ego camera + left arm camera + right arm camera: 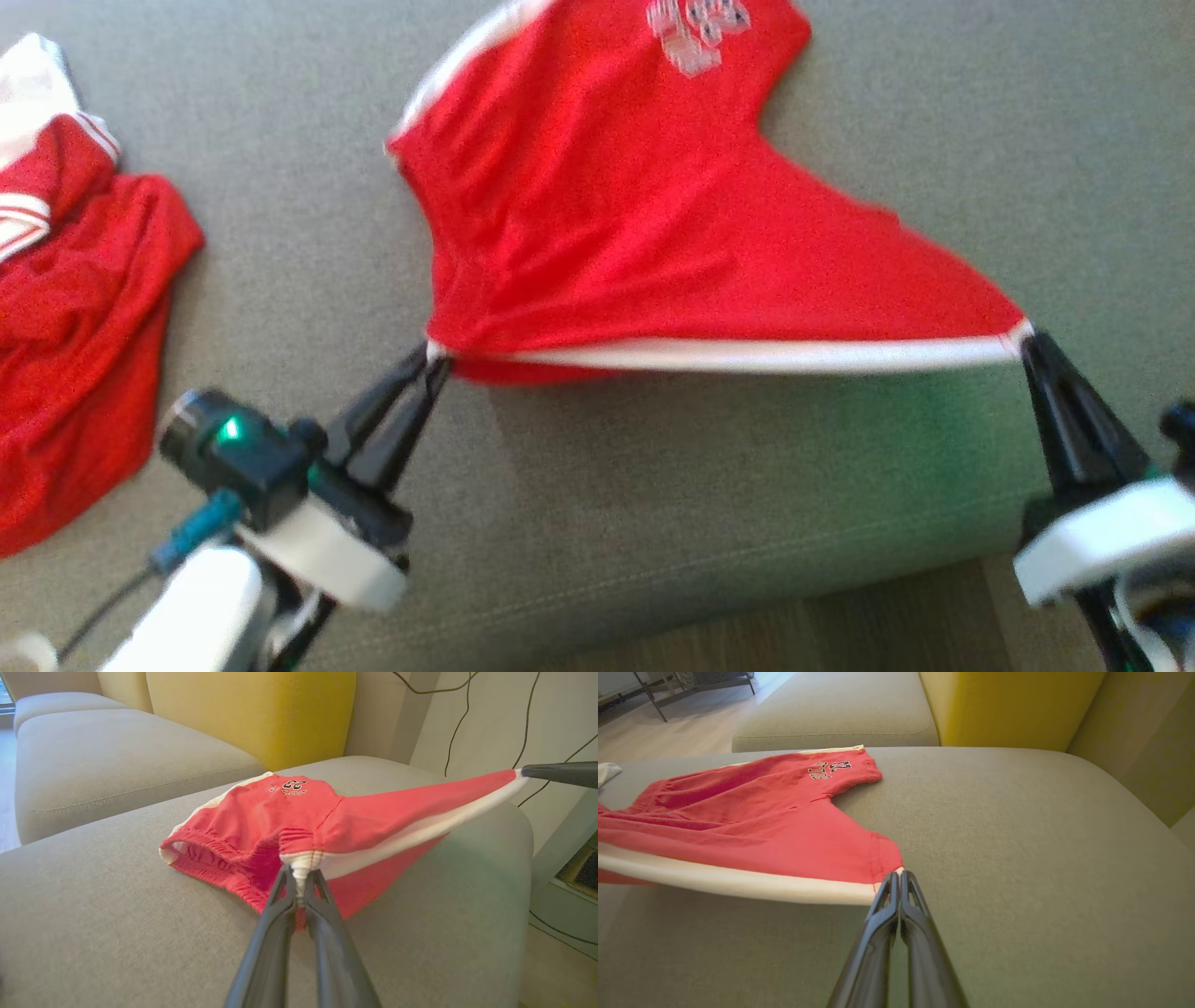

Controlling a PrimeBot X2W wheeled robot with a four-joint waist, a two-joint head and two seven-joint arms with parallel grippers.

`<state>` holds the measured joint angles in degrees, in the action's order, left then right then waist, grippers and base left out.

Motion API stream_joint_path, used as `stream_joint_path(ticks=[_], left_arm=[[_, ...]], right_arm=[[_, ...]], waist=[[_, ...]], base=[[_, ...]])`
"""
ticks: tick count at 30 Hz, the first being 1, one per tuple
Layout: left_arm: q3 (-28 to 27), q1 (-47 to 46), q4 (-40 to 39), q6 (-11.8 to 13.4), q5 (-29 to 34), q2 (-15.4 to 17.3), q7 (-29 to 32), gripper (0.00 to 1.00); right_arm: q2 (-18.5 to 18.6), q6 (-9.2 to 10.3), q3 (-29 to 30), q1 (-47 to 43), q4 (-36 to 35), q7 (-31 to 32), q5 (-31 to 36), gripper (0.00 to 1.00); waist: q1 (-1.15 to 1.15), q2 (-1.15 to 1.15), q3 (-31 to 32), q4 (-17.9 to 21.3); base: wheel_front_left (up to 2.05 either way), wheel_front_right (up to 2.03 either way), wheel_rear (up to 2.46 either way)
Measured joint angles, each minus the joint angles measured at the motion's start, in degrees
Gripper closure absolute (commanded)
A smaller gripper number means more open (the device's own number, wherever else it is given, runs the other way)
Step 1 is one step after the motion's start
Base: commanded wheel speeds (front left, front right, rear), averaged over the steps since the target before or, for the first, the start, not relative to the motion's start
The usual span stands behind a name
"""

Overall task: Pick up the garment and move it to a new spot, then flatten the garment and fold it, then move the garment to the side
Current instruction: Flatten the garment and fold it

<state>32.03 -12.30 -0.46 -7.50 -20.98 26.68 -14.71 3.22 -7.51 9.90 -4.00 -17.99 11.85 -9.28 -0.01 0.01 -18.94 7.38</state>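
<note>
- Step, my read: flatten phase. The garment (635, 215), red shorts, is pulled out wide between both arms; no fold made yet.
- Left gripper (431, 359): fingers pressed together, pinching a bunched corner of the white trim band (747, 355). In the left wrist view the cloth sits squeezed right at the tips (299, 891).
- Right gripper (1027, 341): fingers pressed together on the opposite corner of the same band. The right wrist view shows the tips nipping the very end of the trim (899, 882).
- The band runs taut and nearly straight from one gripper to the other, and the near edge is raised off the sofa seat (747, 504).
- The far part of the shorts, with the "23" print (294, 784), lies on the seat, so the cloth slopes up from there to the grippers.
- The left half is wrinkled and gathered near the ribbed waist opening (196, 854); the right half is smoother.
- A second red and white garment (84, 308) sits crumpled well apart at the left, and a yellow cushion (252, 714) stands behind the seat.
- Next move likely calls for lowering both grippers evenly with tension held, setting the near edge flat on the seat and only then letting go.
- Risk: the right-hand pinch is very shallow and may slip if pulled harder.
</note>
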Motion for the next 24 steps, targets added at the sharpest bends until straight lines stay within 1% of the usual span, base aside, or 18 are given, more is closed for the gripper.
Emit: stream_joint_path(ticks=[5,7,8,10,12,15,17,20,22,24], left_arm=[[-0.27,5.39,-2.59,0.0,0.03,-1.29,0.0,1.0],[0.64,5.32,-2.82,0.0,-1.67,-1.8,0.0,1.0],[0.9,5.16,-2.87,0.0,-3.5,-2.33,0.0,1.0],[0.76,4.75,-3.0,0.01,-8.75,-4.03,0.0,1.0],[1.09,3.13,-2.99,0.01,-11.57,-4.89,0.01,1.0],[2.54,-2.21,-2.34,0.01,-15.15,-5.33,0.0,1.0],[3.68,-6.31,-1.35,0.01,-17.91,-5.68,0.0,1.0],[5.91,-12.27,2.55,0.01,-21.89,-5.72,0.0,1.0],[7.24,-15.74,5.55,0.01,-24.24,-5.76,0.0,1.0],[7.9,-18.94,8.23,0.01,-27.96,-6.31,0.05,1.0]], right_arm=[[0.19,0.0,1.16,-7.86,-6.12,3.9,0.16,1.0],[1.34,0.0,1.31,-7.86,-7.11,4.9,0.04,1.0],[1.69,0.0,1.36,-7.04,-7.44,4.93,-0.92,1.0],[2.22,0.0,1.07,-3.53,-7.34,6.31,-3.04,1.0],[3.21,0.0,1.14,1.36,-6.46,7.42,-3.78,1.0],[4.72,0.0,1.1,8.99,-3.58,9.6,-4.09,1.0],[6.23,0.0,0.38,13.41,-0.66,11.52,-3.68,1.0],[8.66,0.0,0.21,19.95,4.72,13.65,-2.02,1.0],[10.0,0.0,-0.05,25.17,8.45,13.96,-1.15,1.0],[11.36,0.0,-1.64,31.24,12.45,14.43,-0.36,1.0]], waist=[[0.0,0.0,1.9,-0.98],[0.0,0.0,1.94,-1.53],[0.0,0.0,1.87,-1.77],[0.0,0.0,1.49,-2.07],[0.0,0.0,0.76,-2.51],[0.0,0.0,-0.48,-3.5],[0.01,0.0,-1.37,-4.14],[0.01,-0.01,-2.74,-5.23],[0.01,-0.01,-3.82,-5.9],[0.02,0.0,-5.03,-6.41]], base=[[0.0,0.0,0.0],[0.0,0.0,0.0],[0.0,0.0,0.0],[0.0,0.0,0.0],[0.0,0.0,0.0],[0.0,0.0,0.0],[0.0,0.0,0.0],[0.0,0.0,0.0],[0.0,0.0,0.0],[0.0,0.0,0.0]])
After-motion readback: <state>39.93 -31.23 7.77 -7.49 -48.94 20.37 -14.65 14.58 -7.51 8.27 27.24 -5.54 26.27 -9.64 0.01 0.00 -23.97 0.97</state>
